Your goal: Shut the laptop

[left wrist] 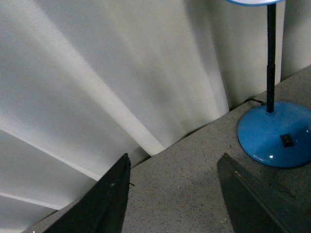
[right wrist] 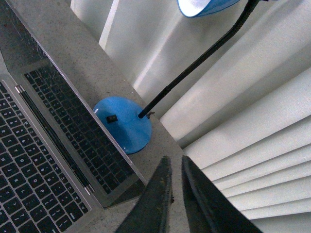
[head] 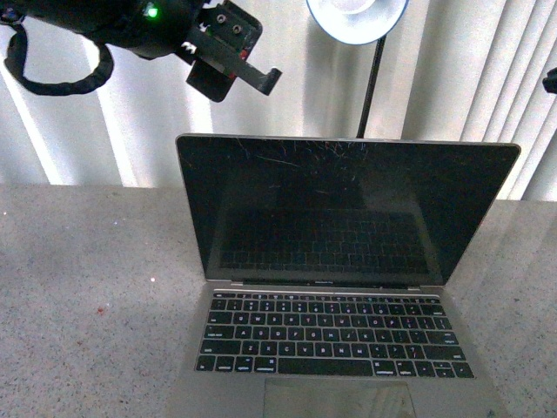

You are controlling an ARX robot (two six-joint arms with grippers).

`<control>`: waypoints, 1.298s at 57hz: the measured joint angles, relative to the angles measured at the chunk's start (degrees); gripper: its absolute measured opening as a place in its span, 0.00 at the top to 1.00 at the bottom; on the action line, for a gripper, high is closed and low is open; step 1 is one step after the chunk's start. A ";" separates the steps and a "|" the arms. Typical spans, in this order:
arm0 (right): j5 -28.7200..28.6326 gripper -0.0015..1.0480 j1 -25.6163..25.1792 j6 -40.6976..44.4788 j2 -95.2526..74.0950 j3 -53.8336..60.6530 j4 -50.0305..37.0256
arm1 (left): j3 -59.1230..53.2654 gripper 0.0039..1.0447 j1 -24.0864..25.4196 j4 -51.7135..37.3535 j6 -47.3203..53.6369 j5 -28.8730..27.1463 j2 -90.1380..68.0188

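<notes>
On the desk (head: 78,279), centre, the laptop (head: 348,287) stood open, hinge running left-right. Left claw (head: 237,77), jaws apart, hovered above and behind the lid's top-left edge; right claw (right wrist: 174,164), pinched closed, sat off right, probably farther.

We see the silver-grey laptop (head: 348,287) lying open, its scratched black screen upright, below the left claw (head: 237,80) and apart from it.
</notes>
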State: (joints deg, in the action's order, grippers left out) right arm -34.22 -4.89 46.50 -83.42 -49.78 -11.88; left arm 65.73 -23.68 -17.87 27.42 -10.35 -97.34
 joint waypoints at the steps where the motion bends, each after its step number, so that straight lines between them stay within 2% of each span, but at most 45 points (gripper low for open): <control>1: -0.02 0.97 0.04 0.35 -0.48 -0.57 0.52 | 0.48 0.62 -0.17 0.83 0.52 0.13 -0.28; 13: -1.01 0.97 1.38 5.33 -3.89 -5.33 5.73 | 4.04 0.97 -0.92 7.13 3.80 2.34 -2.95; 27: 0.50 0.97 2.99 10.84 -9.07 -10.64 10.78 | 4.87 0.97 -1.09 10.60 6.14 3.80 -4.92; 44: 1.27 0.97 5.38 13.60 -13.60 -15.12 13.81 | 5.14 0.97 -1.18 12.07 7.56 4.57 -6.08; 74: 2.21 0.97 7.69 15.12 -14.08 -13.51 14.80 | 4.85 0.97 -1.77 12.72 8.15 5.84 -6.03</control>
State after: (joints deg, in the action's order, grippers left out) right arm -32.01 2.81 61.63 -97.49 -63.29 2.92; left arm 70.59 -25.45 -5.15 35.57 -4.51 -103.37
